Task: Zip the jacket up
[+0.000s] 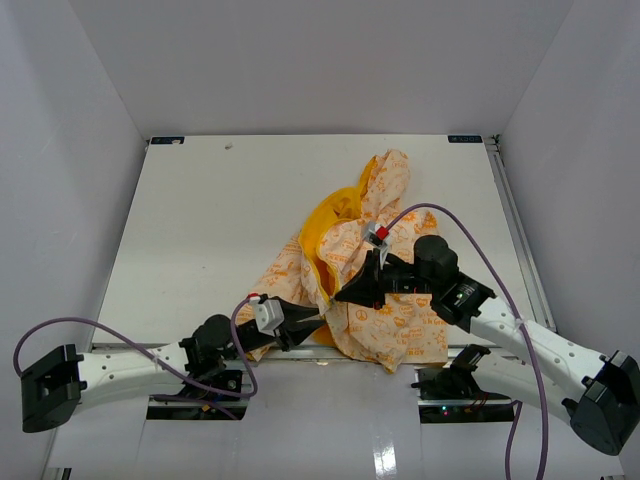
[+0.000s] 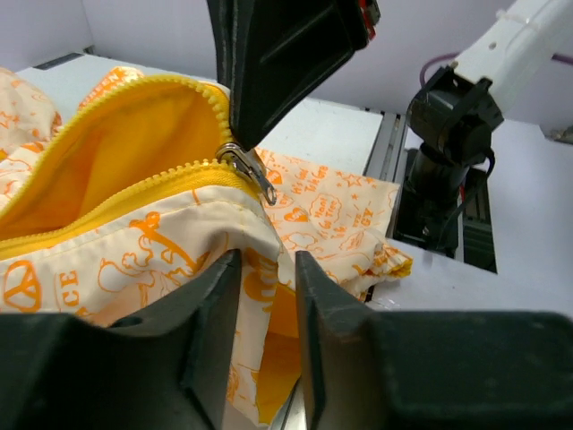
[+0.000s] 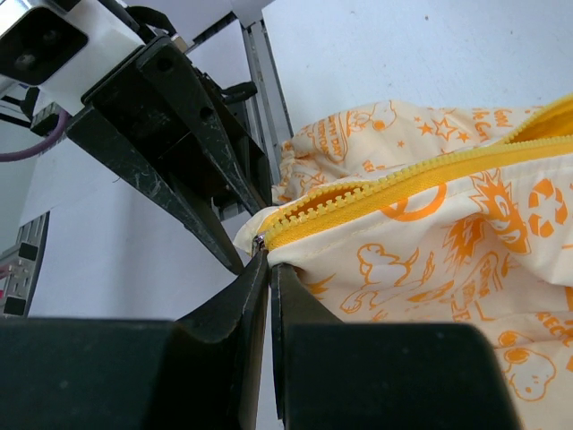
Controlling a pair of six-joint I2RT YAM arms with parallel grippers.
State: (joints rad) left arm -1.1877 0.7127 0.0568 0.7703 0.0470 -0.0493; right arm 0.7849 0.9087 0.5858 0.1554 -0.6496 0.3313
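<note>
From above, two arms hide the near hem of the one jacket (image 1: pixel 400 325), crumpled right of centre on the desk (image 1: pixel 200 220), yellow lining showing. The left arm lies low and outstretched; the left fingers (image 2: pixel 210 345) open around the fabric below the zip. The right arm bends inward; the right fingers (image 3: pixel 242 309) pinch the single zipper pull (image 2: pixel 251 170).

The jacket (image 1: pixel 395 315), cream with orange print, lies crumpled, one end toward twelve o'clock. Its yellow lining (image 1: pixel 328 222) shows at ten o'clock. The zipper's two sides part at the slider (image 2: pixel 243 164).
</note>
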